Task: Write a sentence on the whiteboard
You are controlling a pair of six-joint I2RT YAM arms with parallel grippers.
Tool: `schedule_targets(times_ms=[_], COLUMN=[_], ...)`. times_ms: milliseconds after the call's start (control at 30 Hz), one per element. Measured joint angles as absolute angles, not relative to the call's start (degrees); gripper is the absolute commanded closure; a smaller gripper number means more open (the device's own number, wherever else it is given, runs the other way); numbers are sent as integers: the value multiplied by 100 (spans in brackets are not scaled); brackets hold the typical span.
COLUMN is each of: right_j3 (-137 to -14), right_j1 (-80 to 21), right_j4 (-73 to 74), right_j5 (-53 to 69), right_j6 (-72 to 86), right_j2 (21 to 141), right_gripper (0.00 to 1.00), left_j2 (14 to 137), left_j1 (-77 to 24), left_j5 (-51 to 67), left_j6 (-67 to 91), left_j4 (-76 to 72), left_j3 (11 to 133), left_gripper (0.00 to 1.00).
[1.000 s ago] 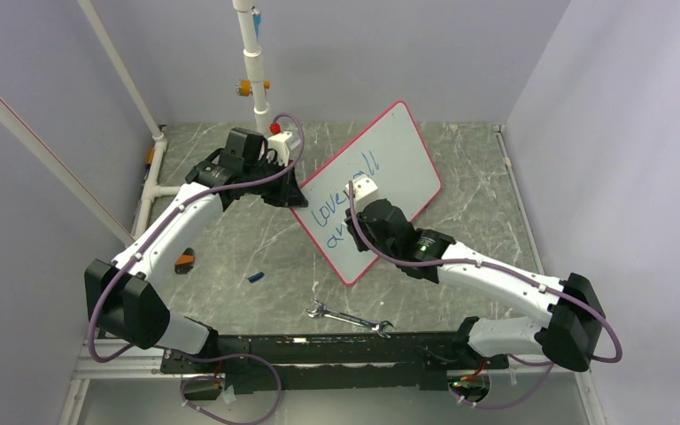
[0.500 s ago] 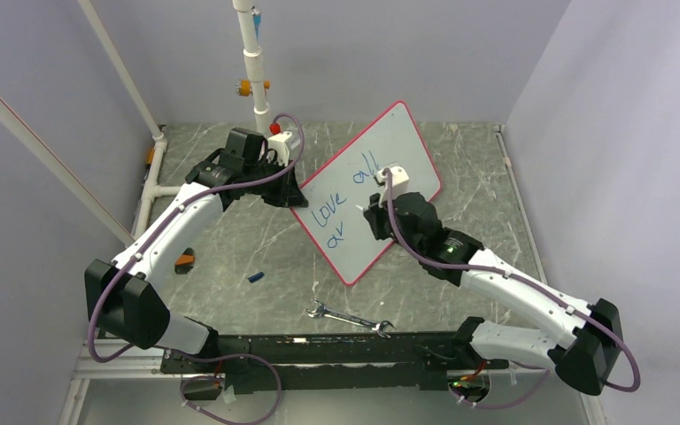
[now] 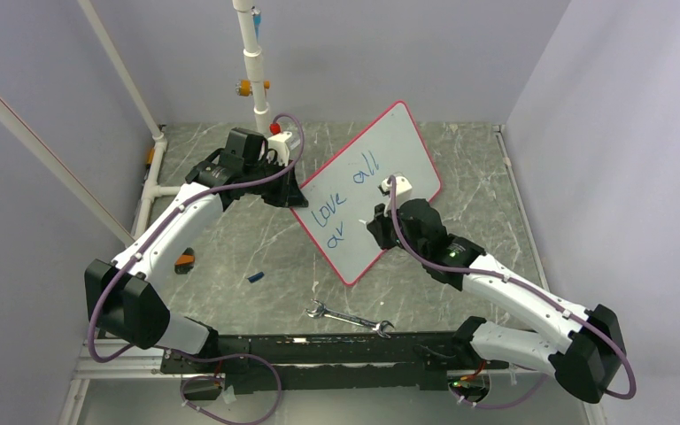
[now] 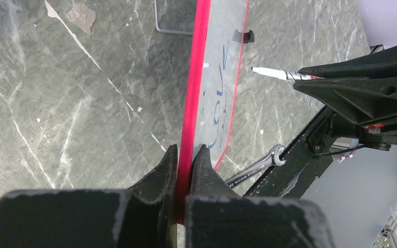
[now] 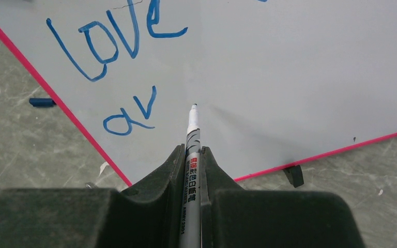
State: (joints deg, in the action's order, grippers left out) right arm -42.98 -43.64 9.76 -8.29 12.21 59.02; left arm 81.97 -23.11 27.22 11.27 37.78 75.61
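Note:
The whiteboard point(image 3: 407, 150) is held askew above the table, white with a red-pink rim point(image 4: 194, 77). The sentence point(image 3: 343, 190) reads "love all" in blue, with "ar" point(image 5: 129, 116) below it. My left gripper point(image 3: 289, 191) is shut on the board's left rim, one finger on each side point(image 4: 186, 155). My right gripper point(image 5: 193, 152) is shut on a white marker point(image 5: 192, 135), over the board's lower middle point(image 3: 377, 221). The marker's tip point(image 5: 193, 107) points at bare board just right of "ar". Whether it touches I cannot tell.
A steel wrench point(image 3: 350, 317) lies near the front edge, also seen in the left wrist view point(image 4: 253, 165). A small blue cap point(image 3: 255, 276) and an orange-black object point(image 3: 184, 260) lie to the left. White pipes point(image 3: 252, 62) stand at the back left.
My right arm has swung right and back off the lower writing, uncovering "love all" and "ar". The left arm and the board have not moved.

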Motion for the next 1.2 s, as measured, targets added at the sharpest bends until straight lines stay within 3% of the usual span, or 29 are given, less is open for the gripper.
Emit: schedule_targets(times_ms=[1200], right_j3=[-4180], right_j1=[-4362], right_j4=[320], right_j5=[-449], right_j6=[1313], right_j2=[6410], right_gripper=[100], left_j2=[8197], left_j1=[-2311], left_j5=[2720], left_j6=[1125], left_j4=[3782], left_j3=[7561], left_gripper=[100])
